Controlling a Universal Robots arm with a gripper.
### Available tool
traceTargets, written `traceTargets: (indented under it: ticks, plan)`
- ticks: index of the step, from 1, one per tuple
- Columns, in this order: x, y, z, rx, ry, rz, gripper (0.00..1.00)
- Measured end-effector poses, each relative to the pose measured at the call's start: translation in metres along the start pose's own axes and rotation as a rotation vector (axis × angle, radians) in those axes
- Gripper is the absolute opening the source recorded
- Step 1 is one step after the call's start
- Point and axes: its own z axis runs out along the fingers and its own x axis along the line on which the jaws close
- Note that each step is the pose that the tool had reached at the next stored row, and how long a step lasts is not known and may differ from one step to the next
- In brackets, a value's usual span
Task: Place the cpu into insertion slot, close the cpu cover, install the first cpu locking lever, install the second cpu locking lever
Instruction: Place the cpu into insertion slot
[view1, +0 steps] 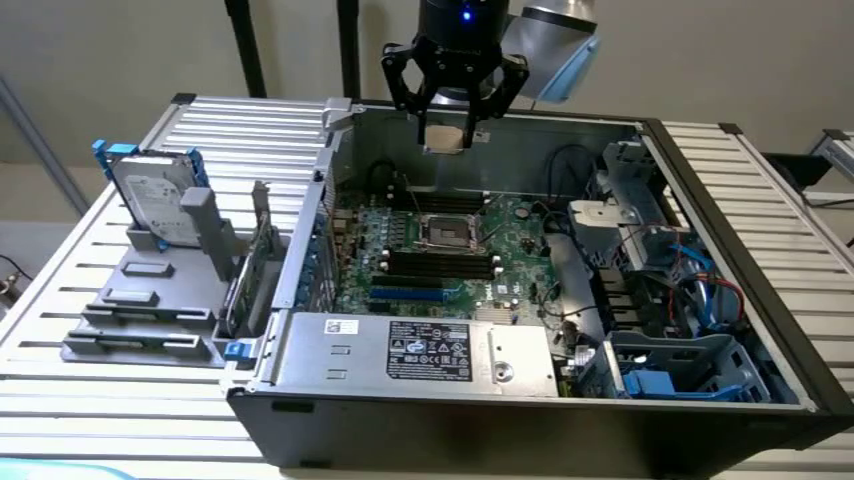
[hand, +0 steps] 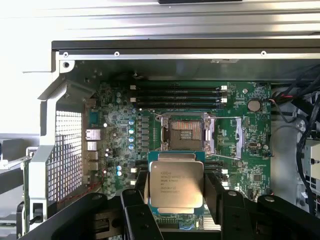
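This looks like a robotics lab bench. Below the black robot gripper (view1: 450, 128) lies an open black desktop computer case (view1: 534, 435) with a bare green motherboard (view1: 514, 225), on a table of ribbed silvery aluminium slats (view1: 761, 180). To the exterior view's left of the gripper, a grey plastic fixture (view1: 140, 305) holds a silvery hard drive (view1: 150, 195).

Brightly, evenly lit. Washed-out glare on the ribbed pale metal tabletop (hand: 150, 22); soft sheen on the silvery square cpu (hand: 176, 182).
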Motion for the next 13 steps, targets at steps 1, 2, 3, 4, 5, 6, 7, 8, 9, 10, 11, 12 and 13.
traceTargets:
  ticks: [1,2,3,4,5,6,7,8,9,10,11,12,13]
  plan:
    - [0.000,0.0000,0.0000,-0.0001,0.0000,0.000,0.54]
    - [0.000,0.0001,0.0000,0.0001,0.0000,0.000,0.54]
    - [0.000,0.0004,0.0000,0.0001,0.0001,0.000,0.54]
    - [0.000,0.0010,0.0000,0.0001,0.0000,0.000,0.54]
    - [0.000,0.0020,0.0002,0.0000,0.0000,0.000,0.54]
    - [0.000,0.0037,0.0004,0.0000,0.0000,0.000,0.54]
    - [0.000,0.0058,0.0006,0.0000,-0.0001,0.000,0.54]
    - [-0.001,0.0084,0.0008,0.0001,0.0001,0.000,0.54]
    - [-0.001,0.0116,0.0011,0.0001,0.0000,0.000,0.54]
    - [-0.002,0.0150,0.0015,0.0003,-0.0001,0.000,0.54]
    - [-0.003,0.0181,0.0018,0.0009,0.0000,0.000,0.54]
    - [-0.004,0.0215,0.0023,0.0020,0.0000,0.000,0.54]
    - [-0.005,0.0244,0.0027,0.0034,0.0000,0.000,0.54]
